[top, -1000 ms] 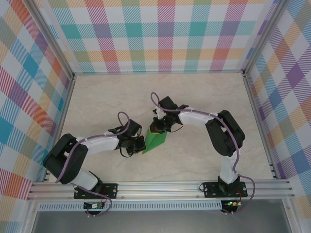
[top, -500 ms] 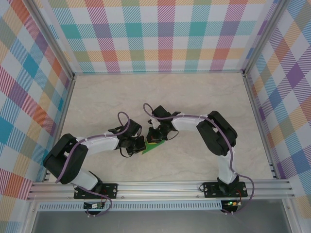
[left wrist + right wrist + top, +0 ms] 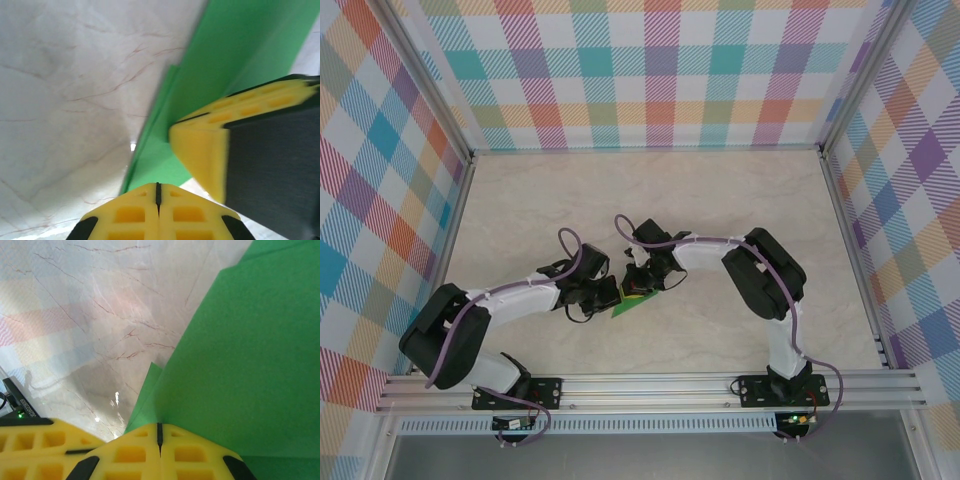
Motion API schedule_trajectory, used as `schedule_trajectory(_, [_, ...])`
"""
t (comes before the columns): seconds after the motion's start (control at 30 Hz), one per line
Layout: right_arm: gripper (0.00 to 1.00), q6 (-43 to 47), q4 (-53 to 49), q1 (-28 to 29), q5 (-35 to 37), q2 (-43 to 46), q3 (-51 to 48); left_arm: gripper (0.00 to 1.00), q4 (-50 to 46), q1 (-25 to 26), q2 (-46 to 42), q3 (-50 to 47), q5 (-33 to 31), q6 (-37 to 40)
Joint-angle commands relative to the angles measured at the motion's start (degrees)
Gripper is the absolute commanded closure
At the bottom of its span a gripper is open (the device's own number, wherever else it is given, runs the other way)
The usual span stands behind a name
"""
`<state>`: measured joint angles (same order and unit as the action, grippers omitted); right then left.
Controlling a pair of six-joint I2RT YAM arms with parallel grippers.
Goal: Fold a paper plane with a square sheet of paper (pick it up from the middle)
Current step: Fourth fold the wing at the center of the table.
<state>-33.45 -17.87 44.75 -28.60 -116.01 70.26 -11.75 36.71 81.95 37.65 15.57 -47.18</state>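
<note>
The thin bright-green paper sheet (image 3: pixel 640 304), folded in flat creased layers, is laid centrally on the glossy marble-veined surface (image 3: pixel 720 200), touched by the fully closed right pincer (image 3: pixel 638 291); the left pincer (image 3: pixel 613 296) is closed at the sheet's edge just left.

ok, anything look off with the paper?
Slightly. On the folded paper, a lower layer's corner pokes out past the upper layer's edge in both wrist views, so the layers aren't flush. No tear visible, and nothing is spilled on the table.
</note>
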Motion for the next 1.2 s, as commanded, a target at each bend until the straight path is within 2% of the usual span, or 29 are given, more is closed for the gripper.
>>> schedule_trajectory(0.0, [1.0,0.9,-0.57,0.42,1.88,-0.62,-1.18,0.99,1.38,0.56,0.32,-0.85,0.75,-0.86])
schedule_trajectory(0.33, [1.0,2.83,-1.05,0.42,3.47,-0.66,-0.74,1.0,-0.65,0.56,4.5,-3.27,0.82,-1.13])
schedule_trajectory(0.57, [1.0,6.7,0.05,-0.62,6.67,-0.45,-0.99,1.0,-8.88,0.53,5.25,-4.12,-0.58,-0.39])
schedule_trajectory(0.87, [1.0,6.49,3.84,-10.95,3.72,-0.93,-1.02,1.0,-11.53,0.58,6.49,-5.96,0.15,0.12])
schedule_trajectory(1.17, [1.0,5.39,-0.81,-18.22,7.95,-4.31,4.72,1.0,-11.81,0.56,6.58,-5.06,0.52,1.11])
